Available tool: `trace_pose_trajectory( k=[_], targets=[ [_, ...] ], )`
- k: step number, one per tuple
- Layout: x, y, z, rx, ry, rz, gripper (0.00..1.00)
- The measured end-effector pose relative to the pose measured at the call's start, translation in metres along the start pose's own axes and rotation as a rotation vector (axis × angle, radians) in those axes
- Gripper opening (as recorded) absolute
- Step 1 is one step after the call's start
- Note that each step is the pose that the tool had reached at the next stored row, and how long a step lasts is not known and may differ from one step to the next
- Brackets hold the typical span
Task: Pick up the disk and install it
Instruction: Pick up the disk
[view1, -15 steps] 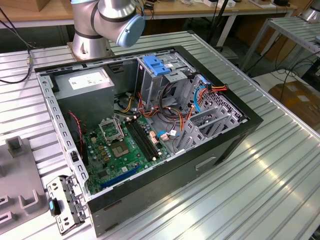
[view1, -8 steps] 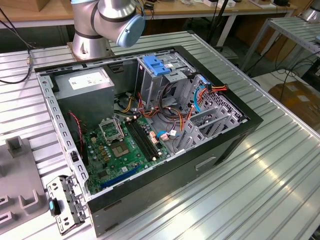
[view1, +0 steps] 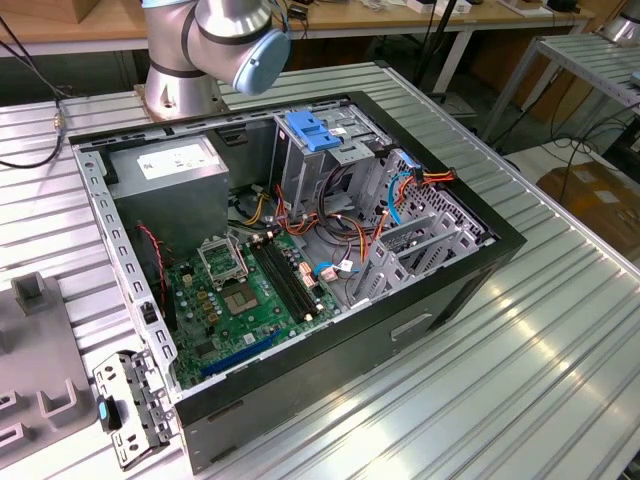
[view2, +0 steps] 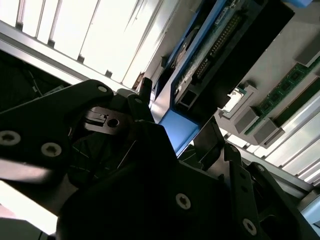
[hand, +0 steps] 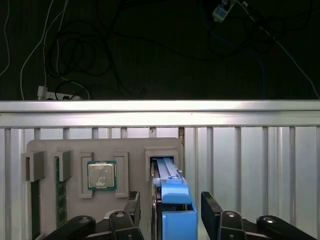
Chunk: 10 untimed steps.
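— What are we working on, and where?
— A ribbed aluminium table (hand: 250, 160). Past its edge rail, beyond the claw, we see a dark floor strewn with cables (hand: 75, 55). In the exterior view the table carries an open computer case (view1: 300, 250), with the arm (view1: 180, 85) mounted just behind it and a wooden bench (view1: 450, 20) further back.
— And the disk?
— The disk (hand: 177, 210) stands on edge in a slot of the grey tray (hand: 75, 147), right between the fingers (hand: 132, 205) of the claw (hand: 171, 199). The claw is spread apart, one finger facing each broad side, with a gap showing beside the disk, so it grips nothing. A processor (hand: 101, 175) sits on the tray off to one side of the claw.
— What can't we make out?
— The disk's near end is cut off, its lower part sinks into the slot, and its broad faces are turned away from us. In the second wrist view the claw's black body covers much of it.
— Which way does it point?
— Its long axis runs straight away from the claw towards the edge rail, with the blue carrier end nearest. How steeply it stands we cannot tell.
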<state>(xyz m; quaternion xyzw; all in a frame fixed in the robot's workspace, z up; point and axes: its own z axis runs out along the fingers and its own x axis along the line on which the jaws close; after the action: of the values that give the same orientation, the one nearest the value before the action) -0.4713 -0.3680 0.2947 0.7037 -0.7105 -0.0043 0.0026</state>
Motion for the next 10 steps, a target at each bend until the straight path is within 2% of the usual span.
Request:
trace_pose_trajectory(
  k=[3,4,10],
  targets=[
    [-0.0001,-0.0001,-0.0001,-0.0001,0.0001,0.0,0.58],
    [-0.0001,0.0,-0.0001,-0.0002,0.0001,0.0,0.51],
    [-0.0014,0.0,0.0001,-0.0002,0.0004,0.0,0.51]
  ],
)
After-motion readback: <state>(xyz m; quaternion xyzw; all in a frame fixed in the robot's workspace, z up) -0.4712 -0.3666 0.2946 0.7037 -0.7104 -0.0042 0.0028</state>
